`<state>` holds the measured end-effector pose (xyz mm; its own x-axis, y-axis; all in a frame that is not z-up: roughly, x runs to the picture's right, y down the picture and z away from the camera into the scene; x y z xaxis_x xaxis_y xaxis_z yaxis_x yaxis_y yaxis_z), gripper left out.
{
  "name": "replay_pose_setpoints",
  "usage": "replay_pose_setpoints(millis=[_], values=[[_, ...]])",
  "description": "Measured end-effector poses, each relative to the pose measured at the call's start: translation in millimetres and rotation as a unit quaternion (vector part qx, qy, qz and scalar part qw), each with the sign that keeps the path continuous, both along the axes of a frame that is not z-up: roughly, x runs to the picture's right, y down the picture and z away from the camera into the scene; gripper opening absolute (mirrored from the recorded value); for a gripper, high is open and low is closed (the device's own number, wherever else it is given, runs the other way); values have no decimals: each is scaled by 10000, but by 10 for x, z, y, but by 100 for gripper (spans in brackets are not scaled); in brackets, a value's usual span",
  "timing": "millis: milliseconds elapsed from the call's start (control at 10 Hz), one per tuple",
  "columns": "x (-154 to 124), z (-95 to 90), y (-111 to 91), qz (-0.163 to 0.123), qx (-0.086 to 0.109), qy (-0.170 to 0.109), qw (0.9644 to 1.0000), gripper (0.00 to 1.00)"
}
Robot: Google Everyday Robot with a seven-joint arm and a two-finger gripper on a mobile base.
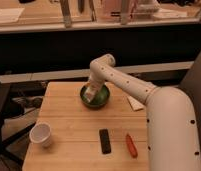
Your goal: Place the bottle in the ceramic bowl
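The pincer [92,93] hung over the bowl [105,99], apparently letting go of the bottle [90,95], angled down for release inside.

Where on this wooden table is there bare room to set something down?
Bare wood lies between the paper cup and green bowl, and along the front left edge. It's crowded at the bowl, where the gripper sits, and front right by the black bar and orange object.

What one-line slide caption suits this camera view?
White robot arm's gripper releases a small whitish bottle into the green ceramic bowl on a wooden table.
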<state>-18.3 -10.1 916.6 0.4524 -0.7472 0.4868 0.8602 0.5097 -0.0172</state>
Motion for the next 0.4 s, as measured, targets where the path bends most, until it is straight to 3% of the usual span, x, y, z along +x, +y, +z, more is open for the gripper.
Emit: replay_pose_setpoints(millis=[200,400], values=[[43,-21,-31,40,-24,13,10000,70],[63,-37,-57,62,-31,15,10000,80]])
